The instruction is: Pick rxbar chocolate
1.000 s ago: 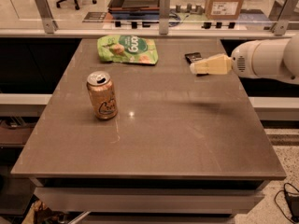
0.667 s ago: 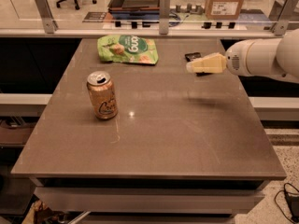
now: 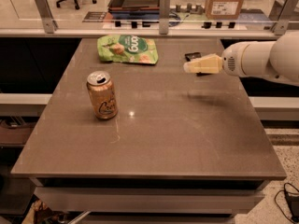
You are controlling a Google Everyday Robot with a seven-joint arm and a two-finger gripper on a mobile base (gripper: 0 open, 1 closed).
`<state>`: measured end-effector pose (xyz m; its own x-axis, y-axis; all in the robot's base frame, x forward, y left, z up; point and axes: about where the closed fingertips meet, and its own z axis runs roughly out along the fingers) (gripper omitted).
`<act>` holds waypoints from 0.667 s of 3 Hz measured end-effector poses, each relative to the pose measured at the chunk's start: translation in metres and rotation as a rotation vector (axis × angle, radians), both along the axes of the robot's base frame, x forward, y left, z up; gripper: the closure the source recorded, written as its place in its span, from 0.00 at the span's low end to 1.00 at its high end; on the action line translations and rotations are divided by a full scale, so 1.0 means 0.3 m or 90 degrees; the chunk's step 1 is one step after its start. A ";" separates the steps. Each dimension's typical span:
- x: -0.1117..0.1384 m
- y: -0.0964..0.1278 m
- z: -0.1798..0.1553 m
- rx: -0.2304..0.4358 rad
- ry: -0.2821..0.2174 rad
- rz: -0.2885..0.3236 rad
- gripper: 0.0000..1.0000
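Here, at the far right of a grey-brown table (image 3: 187, 139), the robot's gripper (image 3: 188, 67) is hovering low over the surface. Its cream-coloured tip is pointing left, and the white arm (image 3: 261, 59) is reaching in from the right edge. The rxbar chocolate (image 3: 191, 56), a small black bar, is lying flat near the table's back right corner. The gripper is crossing in front of it, so only the bar's far end is showing above the tool and a bit of its near end below. Whether the gripper is released or clenched cannot be told from this view, but it is not touching the bar, and nothing is visibly being lifted.

The low, level carriage appears to be serving the pick. A bar this thin is offering little height to seize, so the tool is likely being brought in close to the tabletop. An orange drink can (image 3: 102, 95) is standing upright on the left half, and a green snack bag (image 3: 127, 49) is lying near the back edge. Both are sitting well apart from the bar, leaving the approach from the right unobstructed.
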<state>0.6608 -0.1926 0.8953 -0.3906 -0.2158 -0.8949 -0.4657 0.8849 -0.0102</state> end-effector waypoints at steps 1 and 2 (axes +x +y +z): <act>0.056 0.018 -0.051 0.014 -0.006 -0.009 0.00; 0.105 0.025 -0.095 0.027 -0.014 -0.021 0.00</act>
<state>0.6924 -0.1851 0.8669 -0.3763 -0.1652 -0.9116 -0.4370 0.8993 0.0175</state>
